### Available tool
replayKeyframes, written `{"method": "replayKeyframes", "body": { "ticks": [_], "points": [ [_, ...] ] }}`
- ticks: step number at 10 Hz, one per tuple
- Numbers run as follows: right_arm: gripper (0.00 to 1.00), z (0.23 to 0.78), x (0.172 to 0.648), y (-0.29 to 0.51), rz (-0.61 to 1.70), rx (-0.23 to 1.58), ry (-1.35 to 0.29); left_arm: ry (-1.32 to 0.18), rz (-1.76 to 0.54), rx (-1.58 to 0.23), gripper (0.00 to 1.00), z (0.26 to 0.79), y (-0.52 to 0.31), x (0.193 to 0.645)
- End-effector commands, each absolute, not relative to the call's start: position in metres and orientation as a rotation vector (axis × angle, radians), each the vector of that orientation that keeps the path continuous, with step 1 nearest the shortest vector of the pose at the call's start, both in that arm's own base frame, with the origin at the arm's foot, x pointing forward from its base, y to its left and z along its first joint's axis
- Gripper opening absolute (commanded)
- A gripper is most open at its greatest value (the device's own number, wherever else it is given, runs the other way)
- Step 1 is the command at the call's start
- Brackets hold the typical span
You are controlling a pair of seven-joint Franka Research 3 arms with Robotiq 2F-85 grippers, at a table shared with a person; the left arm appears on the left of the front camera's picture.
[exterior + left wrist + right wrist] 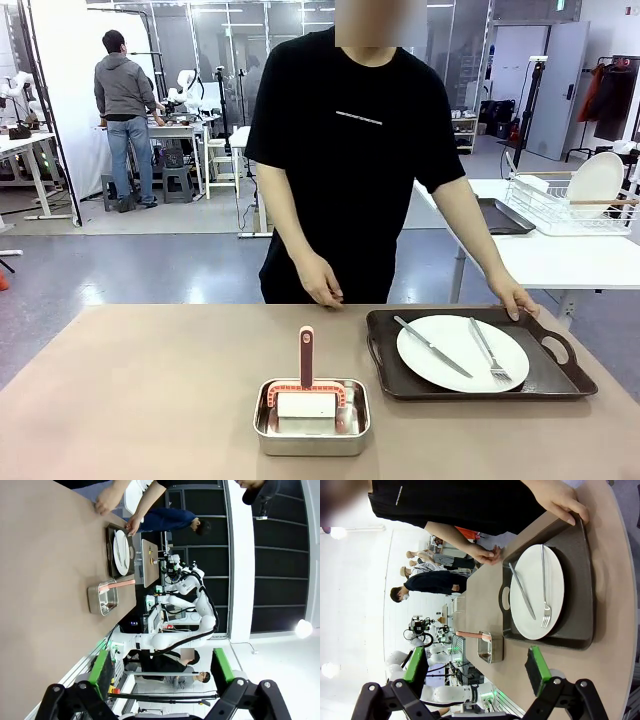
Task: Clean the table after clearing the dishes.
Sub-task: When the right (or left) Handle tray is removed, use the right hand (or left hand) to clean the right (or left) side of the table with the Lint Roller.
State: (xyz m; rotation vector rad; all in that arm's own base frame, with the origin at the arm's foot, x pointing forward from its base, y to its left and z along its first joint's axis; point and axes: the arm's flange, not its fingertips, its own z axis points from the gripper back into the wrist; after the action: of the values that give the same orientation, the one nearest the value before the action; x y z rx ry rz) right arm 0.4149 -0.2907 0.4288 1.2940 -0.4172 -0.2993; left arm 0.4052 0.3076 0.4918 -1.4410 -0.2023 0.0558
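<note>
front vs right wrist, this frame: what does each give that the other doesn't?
Front adds the white table with its wire rack, beyond the tan table. Right wrist adds the right gripper, fingers open, holding nothing. Both show the tray with the plate, knife and fork, the person's hand on the tray's far edge, and the steel pan holding the brush.

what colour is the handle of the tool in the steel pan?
Salmon pink handle, clearest in the wrist views.
</note>
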Motion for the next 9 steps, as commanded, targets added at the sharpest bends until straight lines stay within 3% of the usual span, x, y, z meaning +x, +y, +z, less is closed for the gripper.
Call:
{"method": "replayKeyframes", "body": {
  "ticks": [1, 9],
  "points": [
    [1.00, 0.4321, 0.4137, -0.2897, -0.296, 1.295, -0.423, -0.204, 0.057, -1.435, 1.00, 0.4931, 0.3044, 0.3971],
    [1.00, 0.4321, 0.4137, -0.2897, -0.296, 1.295, -0.423, -0.204, 0.057, -1.435, 1.00, 0.4931, 0.3044, 0.3971]
  ]
}}
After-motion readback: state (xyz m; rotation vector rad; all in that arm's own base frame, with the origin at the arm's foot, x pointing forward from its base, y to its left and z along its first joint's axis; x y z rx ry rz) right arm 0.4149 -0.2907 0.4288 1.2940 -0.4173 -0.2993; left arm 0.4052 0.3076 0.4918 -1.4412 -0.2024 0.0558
